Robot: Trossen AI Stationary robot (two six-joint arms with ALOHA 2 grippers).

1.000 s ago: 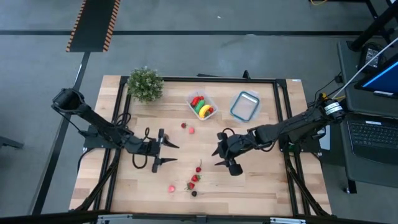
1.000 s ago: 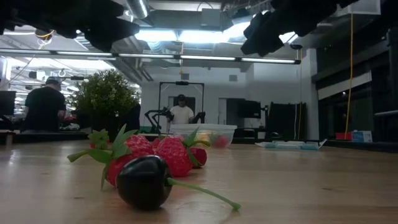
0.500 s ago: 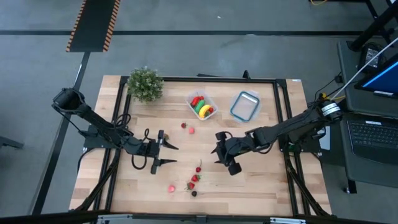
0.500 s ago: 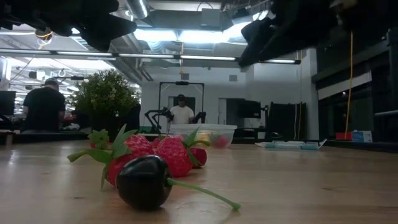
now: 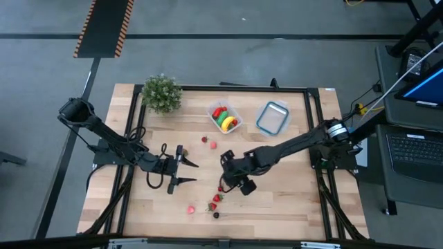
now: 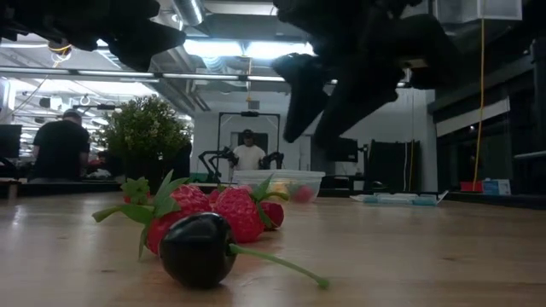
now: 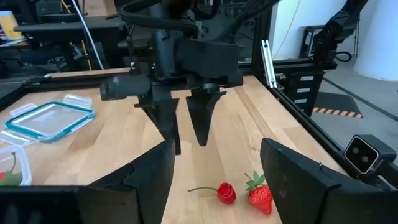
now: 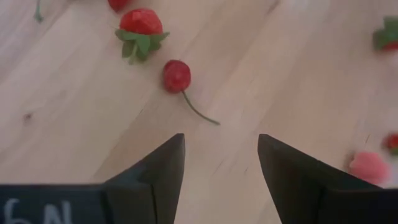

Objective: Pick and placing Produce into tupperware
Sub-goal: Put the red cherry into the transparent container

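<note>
The tupperware (image 5: 225,116) stands at the table's far middle with red, green and yellow produce in it. Loose produce lies on the wood: two red pieces (image 5: 208,142) near the middle, and a cherry (image 8: 176,74), strawberries (image 8: 142,23) and a dark cherry (image 6: 196,247) toward the near edge. My right gripper (image 5: 223,174) hangs open above that near group, its fingers slanting down (image 7: 188,144), the cherry just ahead of them. My left gripper (image 5: 188,171) waits open and level, left of the berries.
A clear lid with a blue rim (image 5: 272,117) lies right of the tupperware. A bushy potted plant (image 5: 161,92) stands at the far left. A pink piece (image 5: 191,209) lies near the front edge. People stand in the room beyond the table.
My right gripper has travelled toward the table's left edge and sunk a little, rolling and tipping from a slant to more steeply down over the near group of berries. Its fingers stay open. No produce has moved.
</note>
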